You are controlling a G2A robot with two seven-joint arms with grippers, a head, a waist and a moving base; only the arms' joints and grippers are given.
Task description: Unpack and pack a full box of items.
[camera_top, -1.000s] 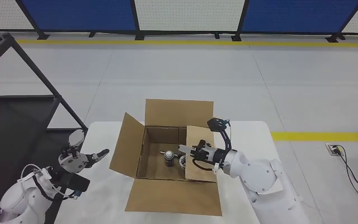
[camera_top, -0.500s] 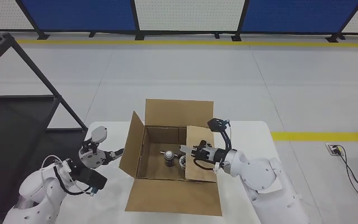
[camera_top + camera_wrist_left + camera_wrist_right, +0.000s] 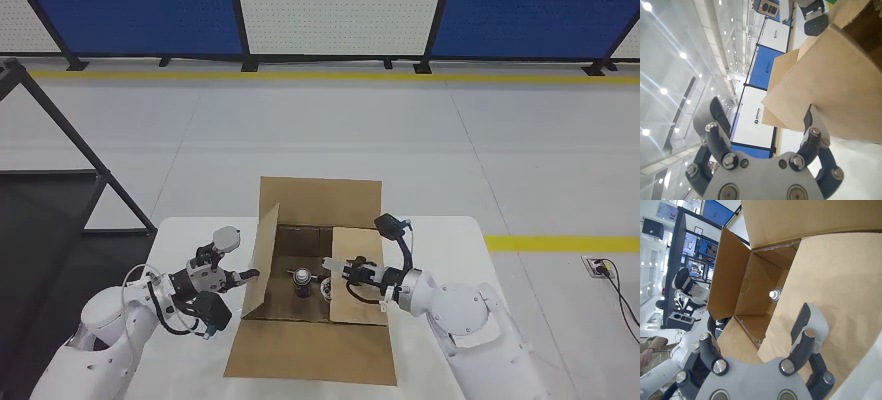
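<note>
Top view puts the left pincer [image 3: 236, 257] spread wide and holding nothing. Directly ahead of its fingertips is the left flap [image 3: 262, 265] of the cardboard box [image 3: 320, 202], standing close to upright. In the left wrist view one finger pad [image 3: 807, 118] appears to touch the flap's outer face, and the other pad is well clear in open air. The flap's long edge runs across the pincer's opening, so I judge the coming move to be a flat push inward, not a pinch, and this arm is the nearer one for it. The box is plain brown corrugated board with torn, fluted edges, and it sits on the white tabletop [image 3: 450, 240]. The right flap [image 3: 357, 244] is folded inward beneath the right pincer [image 3: 338, 268], which is also wide and empty. Beyond and below that pincer's tips an upright spray can [image 3: 773, 294] stands on the box floor, a round metal shoulder under a white cap. Just beside the can is a small white item [image 3: 326, 291], too small to identify.
</note>
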